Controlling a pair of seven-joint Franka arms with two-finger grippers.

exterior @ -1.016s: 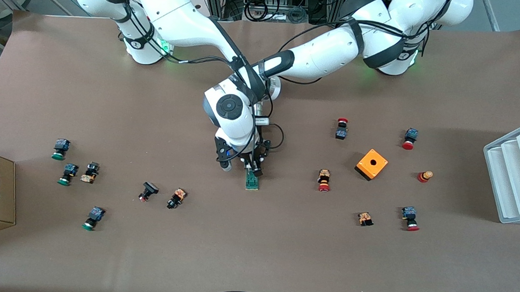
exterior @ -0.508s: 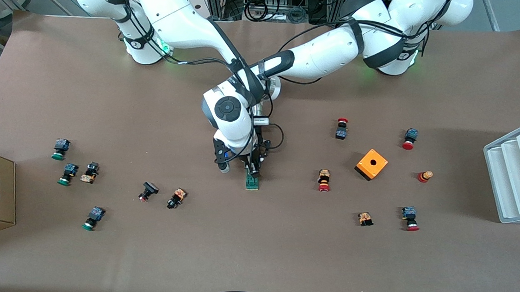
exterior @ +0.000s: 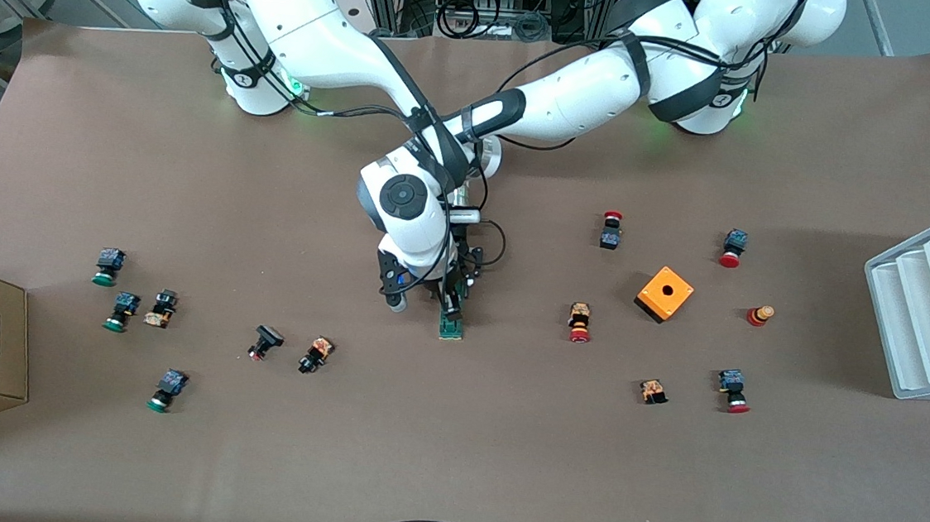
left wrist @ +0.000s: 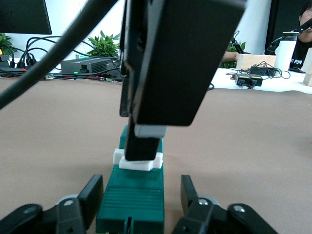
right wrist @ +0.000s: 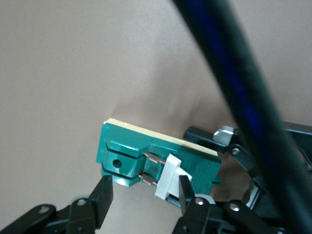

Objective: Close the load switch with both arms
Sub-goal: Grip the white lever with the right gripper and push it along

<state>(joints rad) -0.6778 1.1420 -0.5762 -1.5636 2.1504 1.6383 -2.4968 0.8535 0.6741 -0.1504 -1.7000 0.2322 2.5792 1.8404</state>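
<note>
Fingers (left wrist: 96,195) of the left gripper (left wrist: 141,200) stand apart on either side of the load switch (exterior: 450,326), with a gap showing between each pad and its green body, so nothing is clamped. Right gripper (right wrist: 144,195) fingers are also parted, one at the switch's holed end and one against the white sliding piece (right wrist: 168,181); whether they press it I cannot tell. Both grippers meet low at the switch, which lies flat mid-counter (exterior: 449,459), well apart from the orange box (exterior: 665,293).
</note>
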